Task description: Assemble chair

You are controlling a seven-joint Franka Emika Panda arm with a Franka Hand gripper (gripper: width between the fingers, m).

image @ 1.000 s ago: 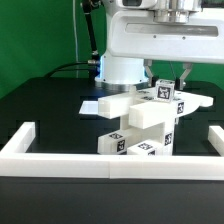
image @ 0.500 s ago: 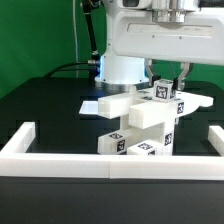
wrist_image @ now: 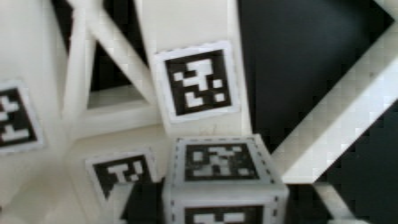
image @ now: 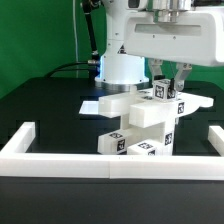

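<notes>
The part-built white chair (image: 138, 122) stands in the middle of the black table, made of stacked slabs and bars with square tags. At its top on the exterior view's right sits a short tagged block (image: 165, 93). My gripper (image: 169, 82) comes straight down on it, one grey finger on each side, shut on the block. In the wrist view the same block (wrist_image: 219, 165) fills the space between my gripper's (wrist_image: 219, 208) fingers. A long tagged bar (wrist_image: 196, 80) and slanted white bars of the chair lie beyond it.
A low white border wall (image: 60, 158) runs along the front and up both sides of the table. The marker board (image: 92, 103) lies flat behind the chair on the exterior view's left. The arm's base (image: 120, 68) stands at the back before a green screen.
The arm's white body above the gripper has turned. The fingers stay on the block and the chair has not moved.
</notes>
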